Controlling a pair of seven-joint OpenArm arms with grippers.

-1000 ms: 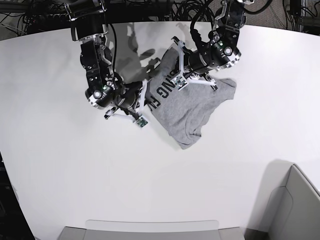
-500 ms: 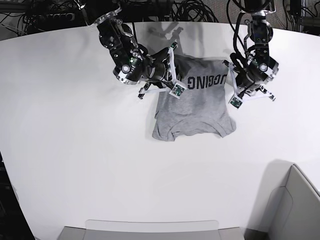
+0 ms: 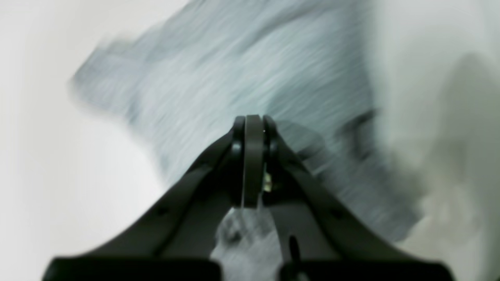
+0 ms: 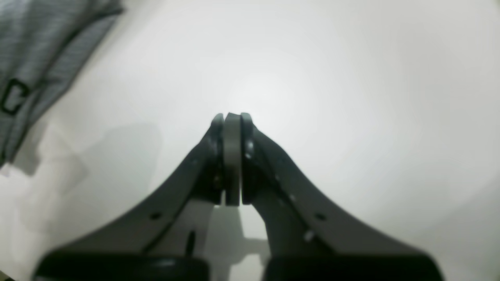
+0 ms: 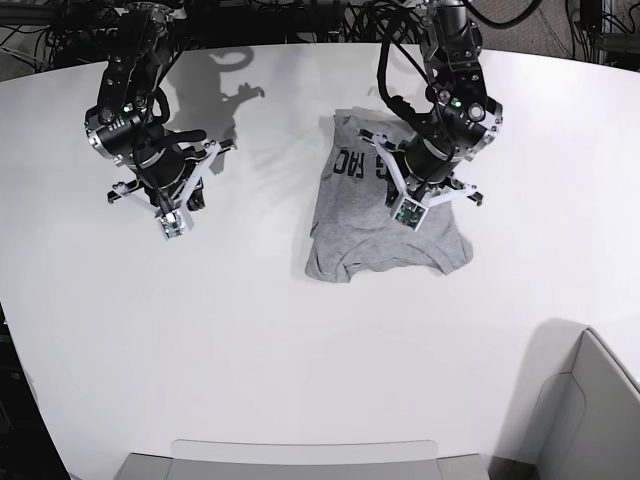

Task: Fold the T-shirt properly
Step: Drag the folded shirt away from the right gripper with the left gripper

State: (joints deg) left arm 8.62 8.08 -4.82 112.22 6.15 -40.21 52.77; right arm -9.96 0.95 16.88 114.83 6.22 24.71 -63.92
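The heather-grey cotton T-shirt [image 5: 385, 220] lay right of centre on the white desk [image 5: 300, 350], folded, black lettering showing along its far-left edge, the near hem uneven. The left tool [image 3: 253, 125] hung above it, pressed together on nothing. The right tool [image 4: 232, 119], also pressed together and empty, hovered over bare desk well to the left. The folding looked done.

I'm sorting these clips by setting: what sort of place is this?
Most likely a robotics lab bench, not a home. A bare white table carries only a grey T-shirt, two robot arms reach over it, and a tangle of black cables runs along the far edge.
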